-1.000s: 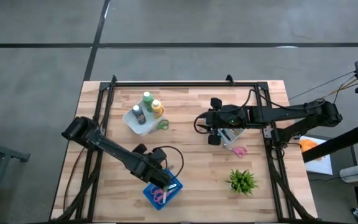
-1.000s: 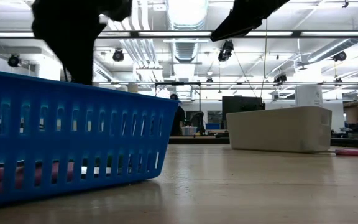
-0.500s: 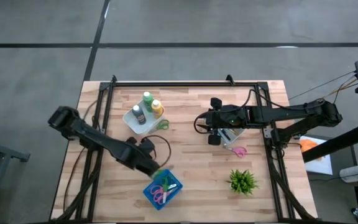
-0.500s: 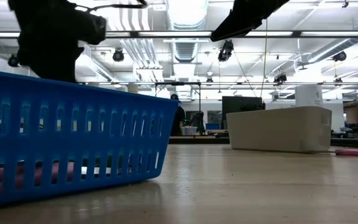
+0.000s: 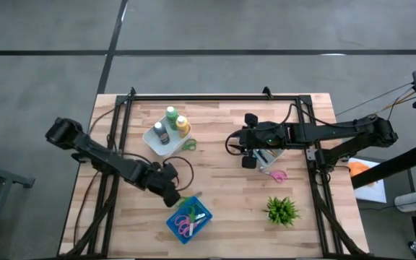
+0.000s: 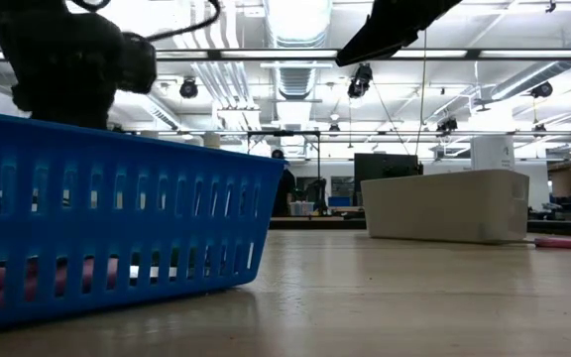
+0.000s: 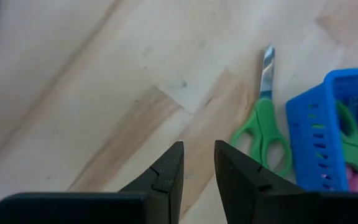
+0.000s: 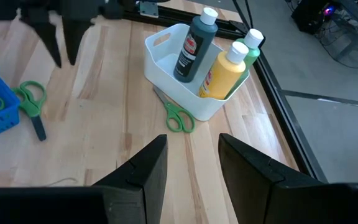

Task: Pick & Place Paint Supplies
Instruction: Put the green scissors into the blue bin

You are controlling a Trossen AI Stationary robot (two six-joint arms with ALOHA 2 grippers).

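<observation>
Three squeeze bottles, green (image 5: 171, 115), yellow-orange (image 8: 222, 71) and dark grey (image 8: 191, 46), stand upright in a white bin (image 8: 166, 56) at the far left of the table. My left gripper (image 7: 197, 149) hangs open over bare wood, pointing steeply down, just left of a blue basket (image 5: 173, 220) near the front edge. Green scissors (image 7: 263, 124) lie flat on the table between it and the basket. My right gripper (image 8: 192, 146) waits open and raised at the table's middle right, facing the bin, with nothing between its fingers.
A second pair of green scissors (image 8: 178, 115) lies beside the white bin. The blue basket holds pink and green scissors. Pink scissors (image 5: 276, 175) and a white box (image 5: 267, 156) lie under my right arm. A small potted plant (image 5: 282, 209) stands front right. A black frame borders the table.
My left gripper has drawn back from above the blue basket toward the table's left and far side and tipped to point more steeply down. Its fingers keep the same small gap. My right arm has kept still.
</observation>
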